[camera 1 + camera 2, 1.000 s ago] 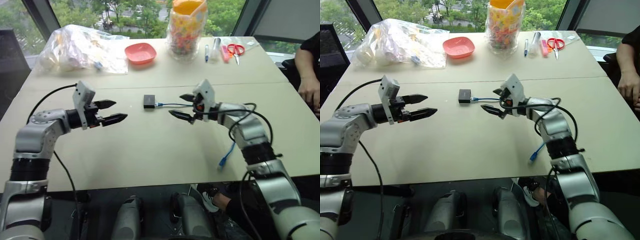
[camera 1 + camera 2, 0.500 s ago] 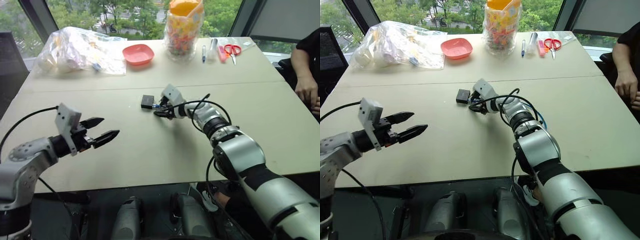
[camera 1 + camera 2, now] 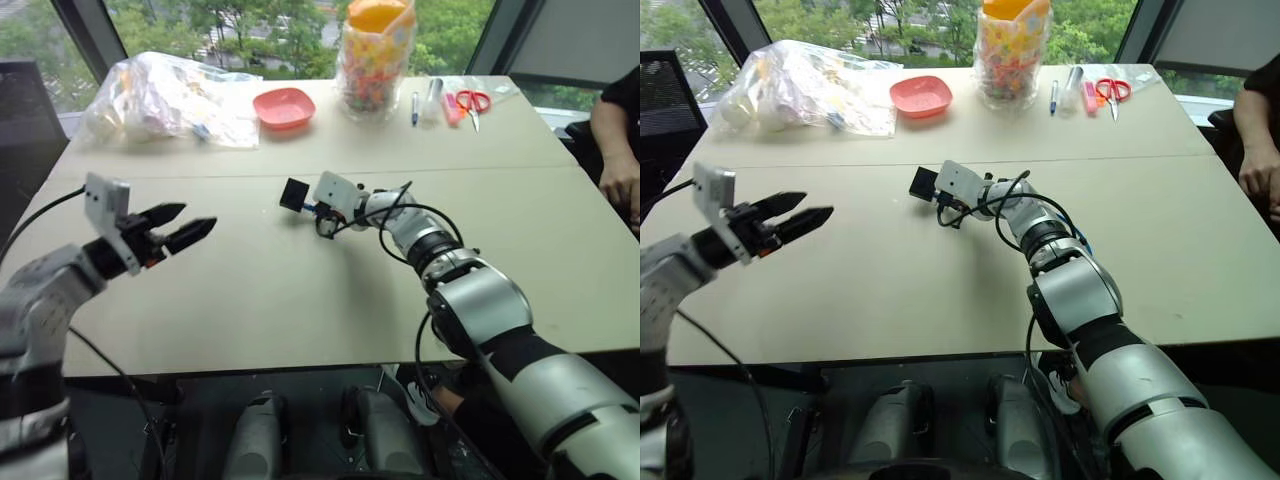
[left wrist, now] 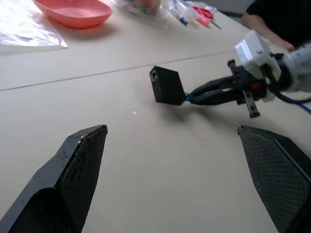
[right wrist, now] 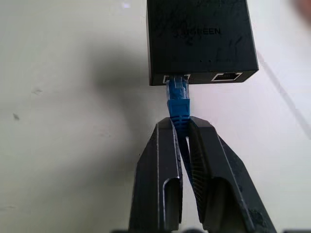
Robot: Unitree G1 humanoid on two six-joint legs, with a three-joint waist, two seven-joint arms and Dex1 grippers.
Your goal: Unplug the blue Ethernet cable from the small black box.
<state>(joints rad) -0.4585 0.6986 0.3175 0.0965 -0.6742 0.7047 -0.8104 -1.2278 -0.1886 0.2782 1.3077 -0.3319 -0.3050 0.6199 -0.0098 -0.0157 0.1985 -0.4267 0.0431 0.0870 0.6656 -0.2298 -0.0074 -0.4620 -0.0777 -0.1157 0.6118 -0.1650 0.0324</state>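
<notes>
- Fingers of the right gripper [image 5: 181,127] are pinched on the blue Ethernet cable [image 5: 178,99] just behind its plug, which is seated in the small black box [image 5: 201,39].
- Box sits tipped up off the table [image 3: 300,300] near its middle, hanging on the plug.
- Left gripper [image 3: 180,226] hovers well apart, jaws spread, holding nothing.
- Risk, as I judge it: with the box unbraced, a pull may drag it along instead of freeing the plug; the latch may hold.
- Earlier, the right gripper was open, short of the box, which lay flat.
</notes>
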